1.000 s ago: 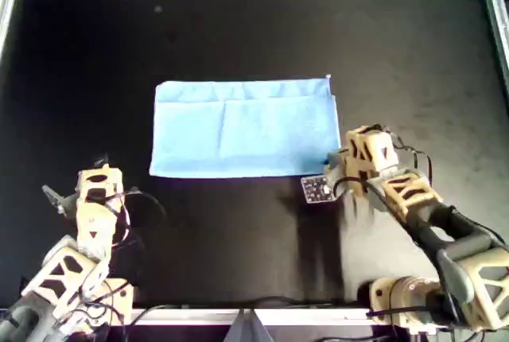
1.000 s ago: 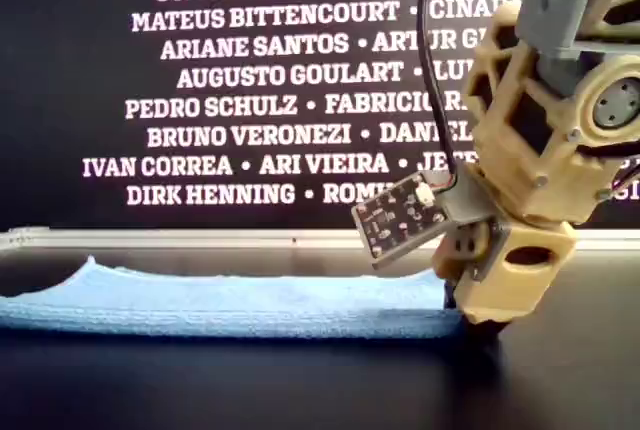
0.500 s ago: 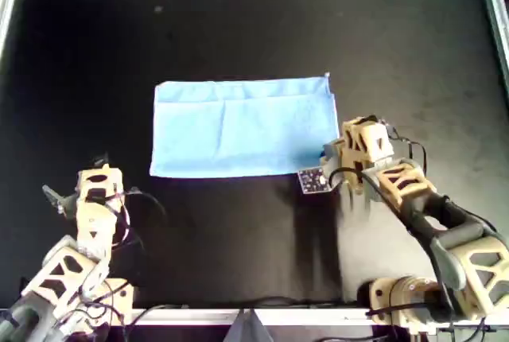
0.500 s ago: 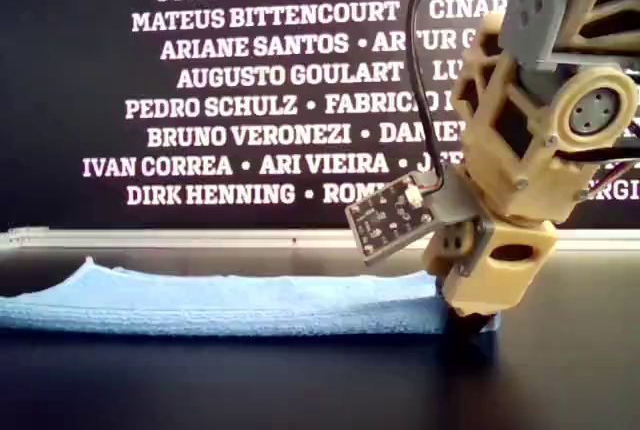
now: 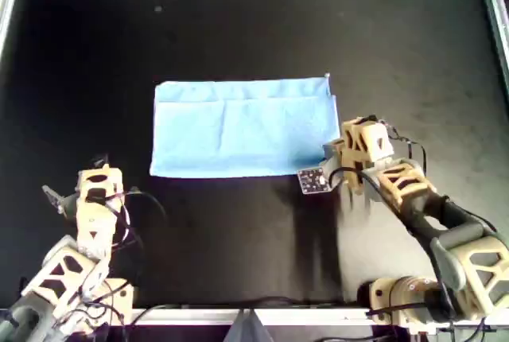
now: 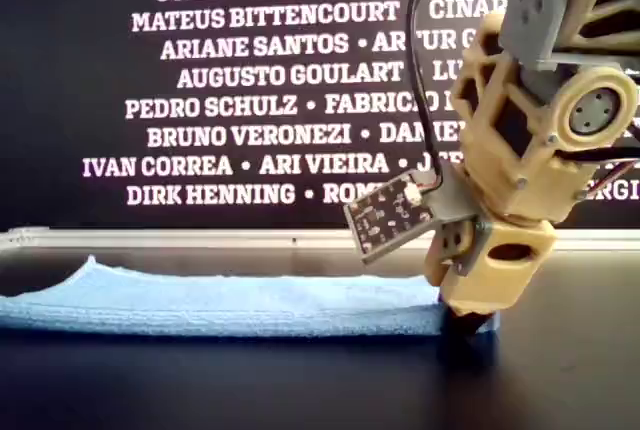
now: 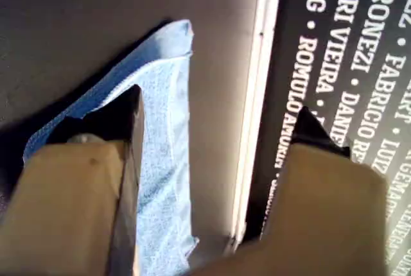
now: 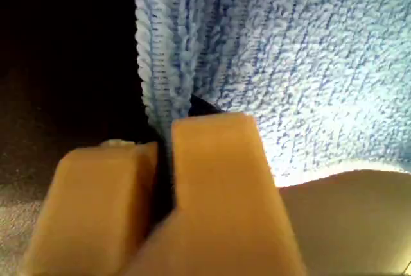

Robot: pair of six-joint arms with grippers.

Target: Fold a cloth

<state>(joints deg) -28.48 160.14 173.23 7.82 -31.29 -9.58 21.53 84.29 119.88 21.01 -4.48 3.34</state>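
Your right end effector sits clamped on the lower right corner, in the overhead view, of the cloth, which lies folded into a flat rectangle mid-worktop. Your left end effector hangs well apart near that view's lower left, jaws spread wide, gripping nothing.

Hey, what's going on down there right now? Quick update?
Right tool pinched shut on cloth corner. Left tool open, off the cloth. Cloth folded, flat on table. Nothing in the way.
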